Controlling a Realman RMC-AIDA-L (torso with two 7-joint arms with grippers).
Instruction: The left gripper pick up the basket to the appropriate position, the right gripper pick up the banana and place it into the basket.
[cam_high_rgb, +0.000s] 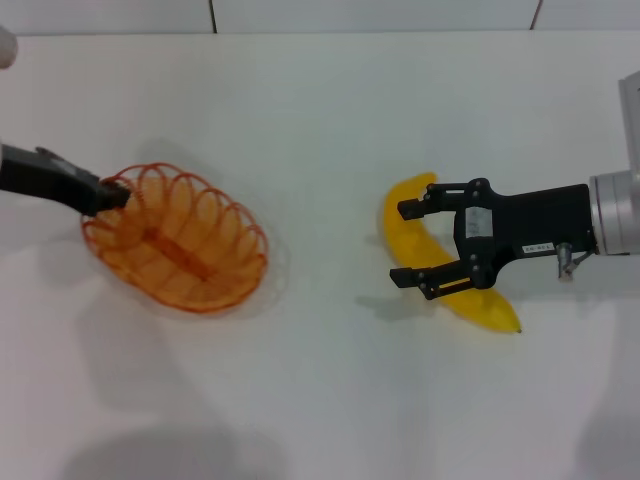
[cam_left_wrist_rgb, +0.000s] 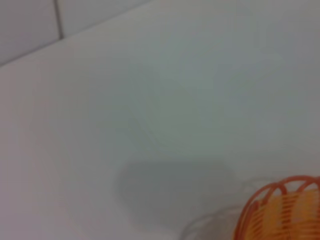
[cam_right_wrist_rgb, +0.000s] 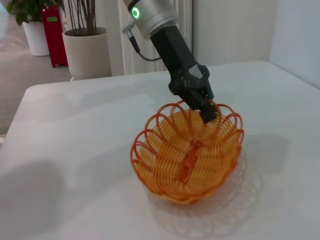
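The orange wire basket (cam_high_rgb: 175, 240) sits at the left of the white table. My left gripper (cam_high_rgb: 115, 193) is shut on its rim at the far-left side. The right wrist view shows the same grip (cam_right_wrist_rgb: 206, 111) on the basket (cam_right_wrist_rgb: 187, 155), which looks slightly tilted. A corner of the basket shows in the left wrist view (cam_left_wrist_rgb: 285, 210). The yellow banana (cam_high_rgb: 490, 310) lies at the right. My right gripper (cam_high_rgb: 403, 244) is open over the banana's middle, both fingers reaching across above it. It does not touch the banana.
The white table (cam_high_rgb: 320, 400) spreads between basket and banana. A tiled wall (cam_high_rgb: 300, 15) runs along the back edge. In the right wrist view, a beige plant pot (cam_right_wrist_rgb: 87, 50) and a red box (cam_right_wrist_rgb: 52, 35) stand on the floor beyond the table.
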